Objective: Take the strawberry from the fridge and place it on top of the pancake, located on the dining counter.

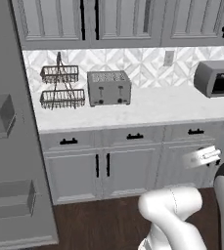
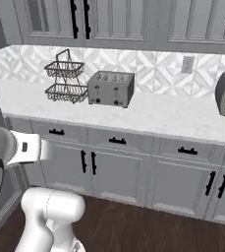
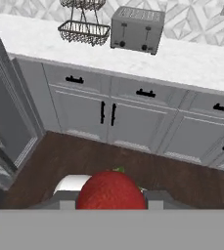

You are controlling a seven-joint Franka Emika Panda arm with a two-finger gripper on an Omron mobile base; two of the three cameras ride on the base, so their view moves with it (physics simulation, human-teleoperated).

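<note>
The red strawberry (image 3: 111, 190) sits low in the hand view, held between my gripper's (image 3: 111, 199) two fingers, so the gripper is shut on it. It hangs above the dark wooden floor in front of the base cabinets. The fridge (image 1: 11, 146) stands at the left with its grey door and door bins swung open, and its edge (image 3: 6, 112) also runs down the left of the hand view. The pancake and the dining counter are out of view.
A white kitchen counter (image 1: 152, 110) carries a silver toaster (image 1: 108, 88), a two-tier wire basket stand (image 1: 60, 88) and a toaster oven (image 1: 216, 78) at the right. Light grey cabinets (image 2: 114, 172) with black handles stand below, with wall cabinets above. The wooden floor (image 3: 59, 156) lies open.
</note>
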